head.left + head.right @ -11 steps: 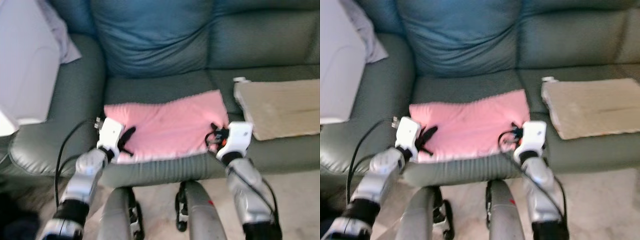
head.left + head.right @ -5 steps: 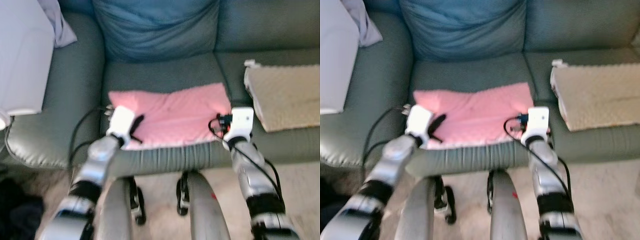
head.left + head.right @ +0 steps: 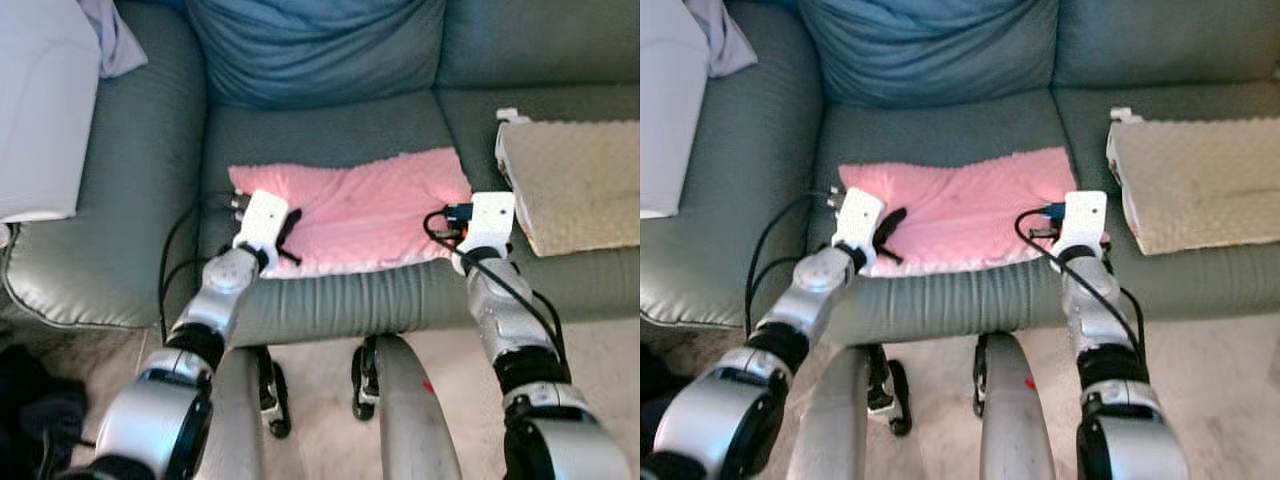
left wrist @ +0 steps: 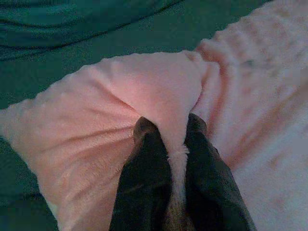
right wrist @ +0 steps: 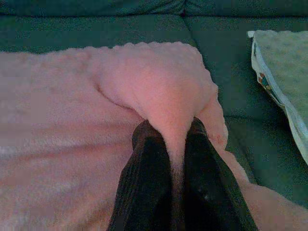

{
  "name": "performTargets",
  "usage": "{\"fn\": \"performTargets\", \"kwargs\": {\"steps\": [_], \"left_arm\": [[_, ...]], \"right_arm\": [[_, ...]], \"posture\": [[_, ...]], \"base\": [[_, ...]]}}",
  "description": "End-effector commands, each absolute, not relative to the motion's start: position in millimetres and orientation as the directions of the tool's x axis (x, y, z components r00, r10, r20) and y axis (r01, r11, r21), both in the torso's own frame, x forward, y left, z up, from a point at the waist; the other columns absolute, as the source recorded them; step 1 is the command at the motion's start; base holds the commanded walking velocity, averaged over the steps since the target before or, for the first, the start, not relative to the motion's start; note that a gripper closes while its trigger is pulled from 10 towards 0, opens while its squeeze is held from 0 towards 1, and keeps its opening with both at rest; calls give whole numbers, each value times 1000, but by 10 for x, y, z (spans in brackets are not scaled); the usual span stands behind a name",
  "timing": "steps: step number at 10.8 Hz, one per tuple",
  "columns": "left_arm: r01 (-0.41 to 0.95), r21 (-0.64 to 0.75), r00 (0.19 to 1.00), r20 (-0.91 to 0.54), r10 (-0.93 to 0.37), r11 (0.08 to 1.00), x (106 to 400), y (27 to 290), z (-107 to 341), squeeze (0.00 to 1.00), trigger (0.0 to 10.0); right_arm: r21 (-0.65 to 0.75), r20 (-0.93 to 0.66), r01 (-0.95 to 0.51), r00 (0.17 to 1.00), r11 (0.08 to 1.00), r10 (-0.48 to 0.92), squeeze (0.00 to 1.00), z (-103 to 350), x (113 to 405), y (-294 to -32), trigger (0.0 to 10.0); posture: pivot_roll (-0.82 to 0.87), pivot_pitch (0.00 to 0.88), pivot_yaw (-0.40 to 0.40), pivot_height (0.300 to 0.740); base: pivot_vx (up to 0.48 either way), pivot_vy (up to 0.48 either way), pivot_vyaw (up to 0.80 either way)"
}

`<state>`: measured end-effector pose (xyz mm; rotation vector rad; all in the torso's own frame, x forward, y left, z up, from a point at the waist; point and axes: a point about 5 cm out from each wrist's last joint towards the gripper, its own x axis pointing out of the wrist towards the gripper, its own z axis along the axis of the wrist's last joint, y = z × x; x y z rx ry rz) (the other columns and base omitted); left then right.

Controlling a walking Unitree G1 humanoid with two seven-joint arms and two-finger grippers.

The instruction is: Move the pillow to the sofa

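A flat pink pillow (image 3: 355,205) lies on the left seat of the grey-green sofa (image 3: 320,135), near its front edge. My left gripper (image 3: 287,232) is shut on the pillow's front left corner; in the left wrist view its black fingers (image 4: 147,163) pinch a fold of pink fabric (image 4: 159,91). At the front right corner my right gripper (image 3: 447,222) is also shut on the pillow, and its fingers (image 5: 149,168) squeeze a raised fold of the pillow (image 5: 159,82).
A blue back cushion (image 3: 315,45) leans behind the pillow. A beige pad (image 3: 575,180) lies on the right seat. A white object (image 3: 40,110) and pale cloth (image 3: 115,40) sit over the left armrest. My legs (image 3: 400,410) stand on pale floor before the sofa.
The camera has moved, so the sofa sits differently in the picture. Both grippers stay shut on the pillow's front corners, and the pillow now lies further back on the seat.
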<state>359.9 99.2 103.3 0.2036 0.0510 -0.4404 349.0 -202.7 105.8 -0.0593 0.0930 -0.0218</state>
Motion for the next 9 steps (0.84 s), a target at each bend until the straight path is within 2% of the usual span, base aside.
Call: {"fn": "performTargets", "kwargs": {"steps": [1,5,6,9], "left_arm": [[422,190,906,-114,-407,886,3568,1011,954,0,10000],[387,168,921,-122,-370,907,3567,1025,900,0,10000],[346,187,937,-113,-330,919,3592,1068,924,1000,10000],[268,191,962,-107,-252,944,3636,1153,956,1000,10000]], "right_arm": [[-61,-85,47,995,997,-52,0,1055,3483,-2107,10000],[-45,-57,19,998,999,-21,0,1069,3532,-2046,10000],[-45,-54,16,998,999,-19,1000,1074,3541,-2029,10000],[-50,-45,17,999,999,-19,1000,1082,3551,-2023,10000]], "posture": [[-69,388,11,656],[-75,396,3,656],[-76,396,1,656],[-78,389,-4,656]], "base": [[0,0,0],[0,0,0],[0,0,0],[0,0,0]]}}
